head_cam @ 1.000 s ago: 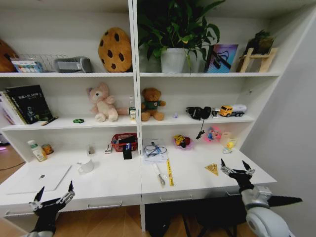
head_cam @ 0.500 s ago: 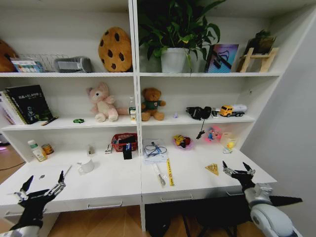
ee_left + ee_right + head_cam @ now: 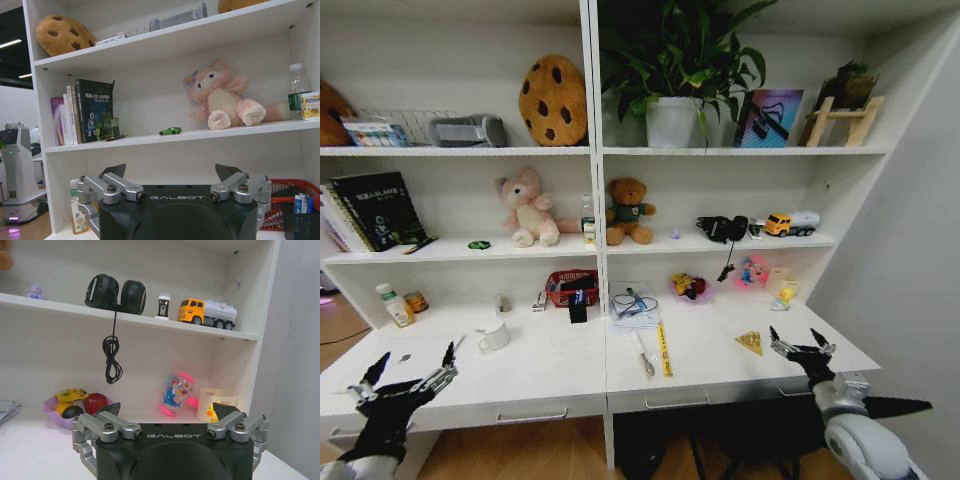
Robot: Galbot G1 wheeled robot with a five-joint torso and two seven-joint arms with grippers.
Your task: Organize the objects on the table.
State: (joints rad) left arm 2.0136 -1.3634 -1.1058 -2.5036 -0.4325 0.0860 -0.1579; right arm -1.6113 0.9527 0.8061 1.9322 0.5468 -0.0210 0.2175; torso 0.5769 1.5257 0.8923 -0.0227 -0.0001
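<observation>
My left gripper (image 3: 414, 354) (image 3: 171, 172) hovers open at the table's (image 3: 550, 375) front left, over the silver laptop (image 3: 425, 343). A white mug (image 3: 493, 337) stands just beyond it, and a small bottle (image 3: 395, 305) at the back left. The yellow ruler (image 3: 663, 348) and a pen (image 3: 640, 353) lie mid-table. On the shelf above sits the green toy car (image 3: 479, 244) (image 3: 170, 131). Open as well, my right gripper (image 3: 794, 336) (image 3: 166, 410) hangs at the front right corner, beside a yellow triangle (image 3: 750, 342).
A red basket (image 3: 572, 287), papers with a blue cable (image 3: 633, 305) and a purple bowl of toys (image 3: 689, 288) line the table's back. Plush bears (image 3: 628, 211), headphones (image 3: 115, 290) and a toy truck (image 3: 207, 312) fill the shelf above. A wall (image 3: 910, 250) closes the right side.
My left gripper has risen higher over the laptop since a second ago, then held still. The right gripper has barely moved.
</observation>
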